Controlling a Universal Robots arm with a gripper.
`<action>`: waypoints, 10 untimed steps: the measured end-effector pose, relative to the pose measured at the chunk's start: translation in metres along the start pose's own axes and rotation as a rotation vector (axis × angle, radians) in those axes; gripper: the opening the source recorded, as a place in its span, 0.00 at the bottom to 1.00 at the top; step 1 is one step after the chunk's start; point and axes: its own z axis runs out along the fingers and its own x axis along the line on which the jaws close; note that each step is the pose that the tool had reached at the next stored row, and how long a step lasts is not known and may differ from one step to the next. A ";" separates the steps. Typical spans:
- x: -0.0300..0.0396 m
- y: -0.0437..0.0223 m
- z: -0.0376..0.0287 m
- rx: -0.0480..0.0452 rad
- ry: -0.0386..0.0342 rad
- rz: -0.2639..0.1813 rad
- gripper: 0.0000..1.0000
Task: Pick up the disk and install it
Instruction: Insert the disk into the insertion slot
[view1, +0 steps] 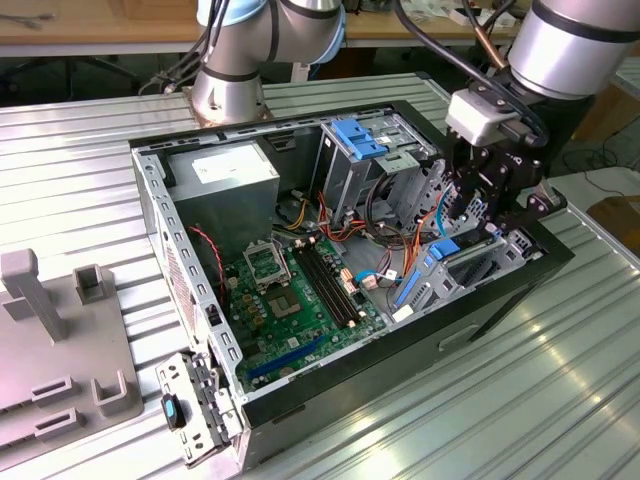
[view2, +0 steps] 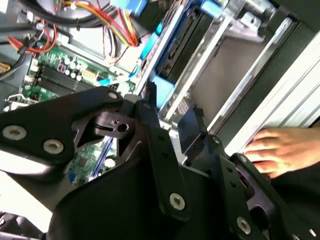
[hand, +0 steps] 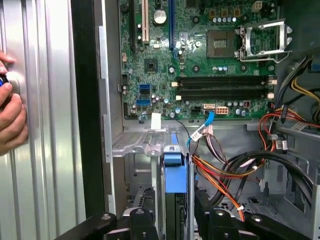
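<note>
Gripper (hand: 174, 201) straddles the disk (hand: 175, 171), edge-on in the drive bay (hand: 132, 144); whether it pinches cannot be told.

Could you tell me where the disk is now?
At the exterior view's right end of the case, the disk sits in the drive bay beside the orange cables, under the gripper.

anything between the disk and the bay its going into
Nothing visible blocks it: the disk stands edge-on at the end effector, by the metal bay. Orange and black cables run close beside it; the hand rests outside the case.
</note>
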 end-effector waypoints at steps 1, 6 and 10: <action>0.0000 -0.0032 0.0005 -0.0009 -0.0002 0.000 0.43; -0.0016 -0.0306 0.0050 -0.0177 -0.0003 0.000 0.12; -0.0023 -0.0377 0.0081 -0.0349 0.0000 0.004 0.11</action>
